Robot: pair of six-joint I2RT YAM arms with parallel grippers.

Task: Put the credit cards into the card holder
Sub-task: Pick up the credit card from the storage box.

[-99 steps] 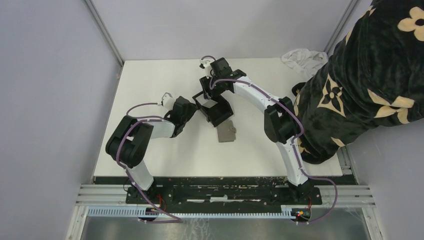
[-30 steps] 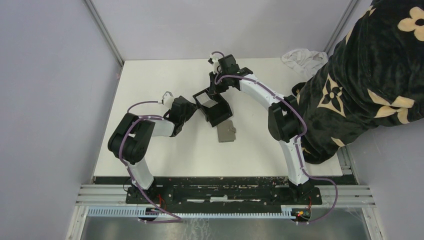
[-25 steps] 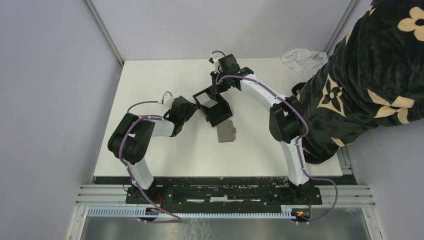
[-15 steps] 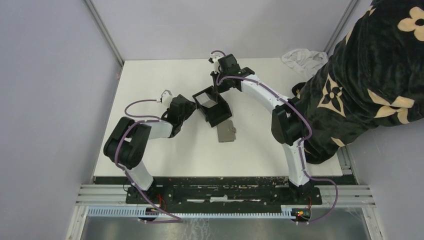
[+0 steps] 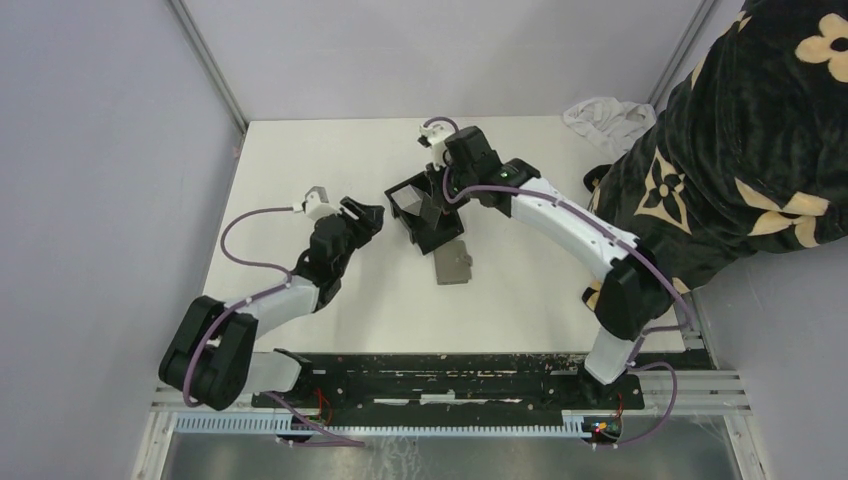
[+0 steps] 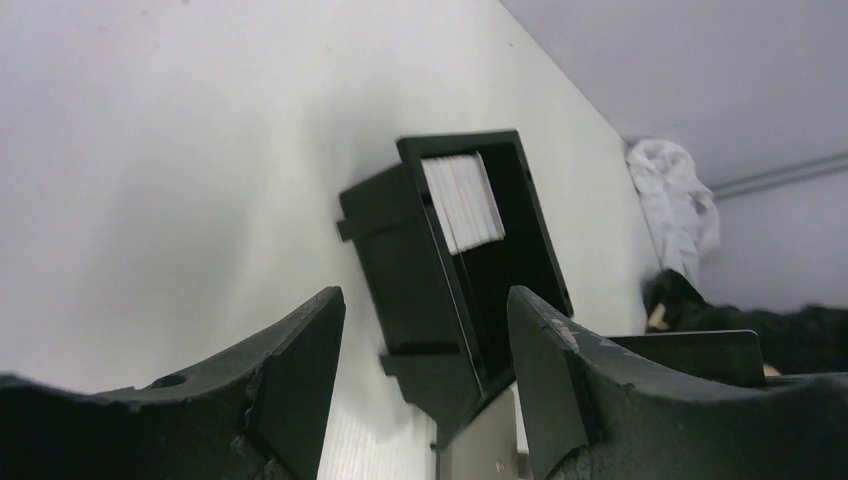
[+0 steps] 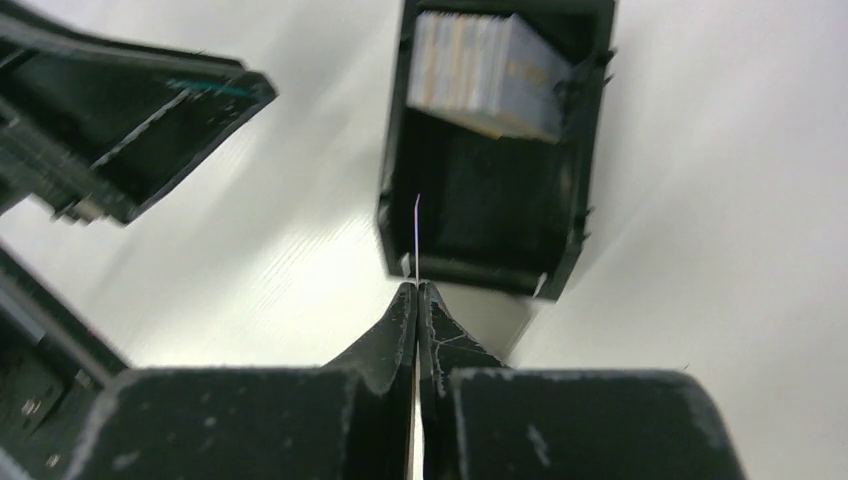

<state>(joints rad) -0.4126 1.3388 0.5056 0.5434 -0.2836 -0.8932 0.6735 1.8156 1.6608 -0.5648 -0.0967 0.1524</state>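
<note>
Two arms reach over the white desk [image 5: 300, 160] in the top view. The left hand [image 5: 366, 214] stands open and clear of everything, with the black box [image 5: 440, 238] just beyond its fingertips. The right hand [image 5: 443, 193] hangs over the far side of that box, pointing down into it. The grey card [image 5: 453, 266] holder lies flat on the desk just beside the box, on the side nearer the arm bases and apart from both hands. A white cloth [image 5: 603, 113] lies at the far desk corner, well beyond the right hand, next to a person's black patterned garment [image 5: 740, 150].

Left wrist view: the fingers [image 6: 300, 350] are spread wide with nothing gripped between them. The box sits ahead of the fingertips, untouched, with its interior in view. A stack of white cards stands in the far part of the box. The cloth shows further ahead, to the right.

Right wrist view: the fingers [image 7: 385, 340] are pressed together and pinch a thin card [image 7: 417, 235], seen edge-on as a pale line running out from the fingertips. Its free end lies over the near wall and dark interior of the box. Whether it touches the box floor cannot be told. The stack of cards stands at the far end of the box. The left hand shows to the left of the box, apart from it.
</note>
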